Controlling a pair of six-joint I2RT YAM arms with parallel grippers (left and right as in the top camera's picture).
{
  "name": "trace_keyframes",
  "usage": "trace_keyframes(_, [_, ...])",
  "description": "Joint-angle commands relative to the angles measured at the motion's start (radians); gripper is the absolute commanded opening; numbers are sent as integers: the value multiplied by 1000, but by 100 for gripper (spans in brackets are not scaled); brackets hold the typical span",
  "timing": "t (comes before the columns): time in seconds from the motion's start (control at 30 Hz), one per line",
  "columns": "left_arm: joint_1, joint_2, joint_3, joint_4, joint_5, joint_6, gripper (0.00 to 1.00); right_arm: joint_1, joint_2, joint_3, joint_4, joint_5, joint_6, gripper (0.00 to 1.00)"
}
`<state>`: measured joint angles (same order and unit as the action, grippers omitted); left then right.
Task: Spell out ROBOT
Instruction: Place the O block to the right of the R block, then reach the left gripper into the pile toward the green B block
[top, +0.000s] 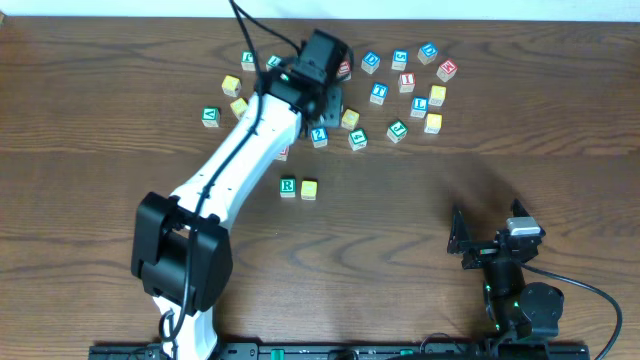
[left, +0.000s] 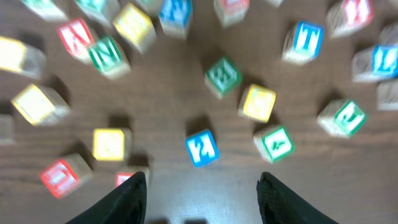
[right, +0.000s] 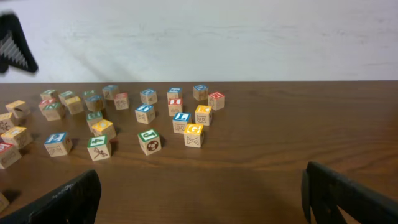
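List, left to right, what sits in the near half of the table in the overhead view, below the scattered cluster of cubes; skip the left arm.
green-bordered wooden R cube → yellow-faced wooden cube → black two-finger right gripper

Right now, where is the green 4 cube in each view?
Overhead: 4 cube just above centre.
Left wrist: 4 cube lower right.
Right wrist: 4 cube left, front row.
Landmark: blue cube directly to its left in all views.
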<state>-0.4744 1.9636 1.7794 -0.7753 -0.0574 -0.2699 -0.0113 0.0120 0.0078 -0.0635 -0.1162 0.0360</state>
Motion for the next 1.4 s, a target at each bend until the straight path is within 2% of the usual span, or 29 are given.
trace_keyframes(0.0, [24,12,64,-8,2,42,56,4,-5,-2,-3,1,-15,99])
trace_keyframes(0.7, [38,125,91,108,6,82,56,4,-5,-2,-3,1,-15,99])
trace_keyframes(1.37, [-66,212,91,206,3,74,51,4,-5,-2,-3,1,-15,99])
